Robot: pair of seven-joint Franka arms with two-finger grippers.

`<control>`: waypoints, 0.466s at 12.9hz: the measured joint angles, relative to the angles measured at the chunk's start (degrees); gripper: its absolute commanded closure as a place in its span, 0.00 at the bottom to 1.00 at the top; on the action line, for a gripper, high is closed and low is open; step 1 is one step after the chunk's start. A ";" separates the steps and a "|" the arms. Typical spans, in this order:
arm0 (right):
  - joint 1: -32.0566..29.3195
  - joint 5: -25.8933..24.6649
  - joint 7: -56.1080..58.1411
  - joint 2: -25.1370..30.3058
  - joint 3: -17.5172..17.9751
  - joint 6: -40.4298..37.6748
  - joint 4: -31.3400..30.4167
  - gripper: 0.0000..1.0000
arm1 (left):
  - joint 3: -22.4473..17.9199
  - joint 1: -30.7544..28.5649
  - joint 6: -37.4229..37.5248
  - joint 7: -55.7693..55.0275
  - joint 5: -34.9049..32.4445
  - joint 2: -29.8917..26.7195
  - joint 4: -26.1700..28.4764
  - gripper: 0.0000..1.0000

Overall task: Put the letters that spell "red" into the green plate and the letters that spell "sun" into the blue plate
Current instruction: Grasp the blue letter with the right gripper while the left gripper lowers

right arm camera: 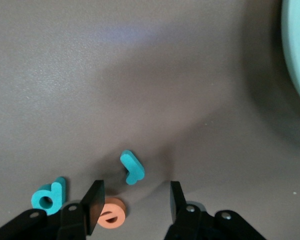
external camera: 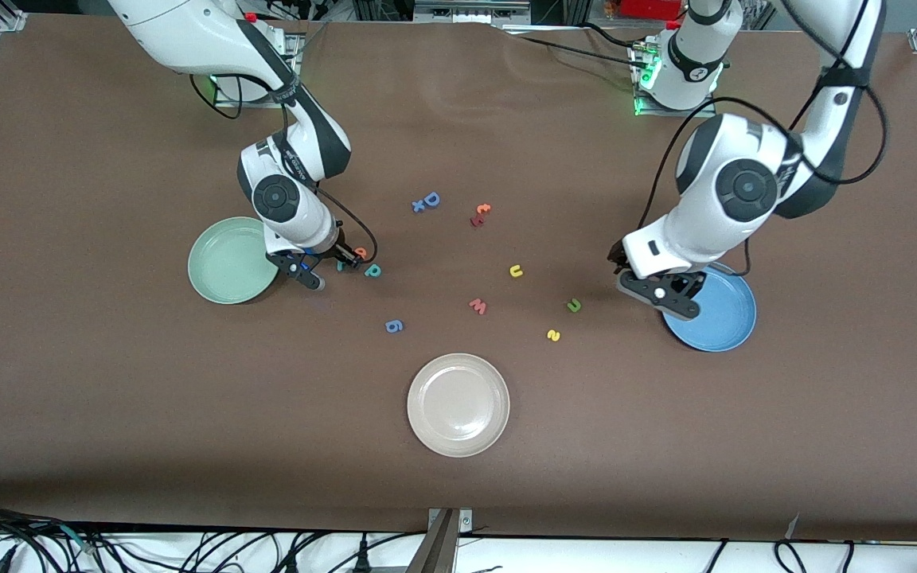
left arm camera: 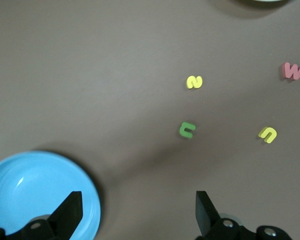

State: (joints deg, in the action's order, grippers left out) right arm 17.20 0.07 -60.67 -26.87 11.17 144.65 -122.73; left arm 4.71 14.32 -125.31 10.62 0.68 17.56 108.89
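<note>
- Fingers of your right gripper (right arm camera: 135, 202) are spread, straddling the r (right arm camera: 132, 167) on the surface beside the green plate (external camera: 224, 263); center before pinching.
- e (right arm camera: 111, 212) and d (right arm camera: 48, 195) are crowding one finger.
- Left gripper (left arm camera: 137, 215) is moving, released, by the blue plate (left arm camera: 25, 185); s (left arm camera: 194, 81), u (left arm camera: 268, 134), n (left arm camera: 187, 129) are lying near.

Right claw (right arm camera: 135, 200) parted around teal "r", beside orange "e" (right arm camera: 112, 213), teal "d" (right arm camera: 49, 195)
</note>
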 measured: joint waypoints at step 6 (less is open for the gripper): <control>0.00 0.00 -0.02 -0.47 -0.09 1.33 -0.04 0.47 | 0.01 0.78 -6.37 17.16 0.00 5.73 0.14 0.00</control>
State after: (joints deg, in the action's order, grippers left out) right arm 17.20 0.07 -60.69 -27.33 11.08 145.98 -122.77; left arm 4.71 15.10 -131.69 27.79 0.68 23.29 109.03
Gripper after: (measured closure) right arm 0.449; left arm 0.000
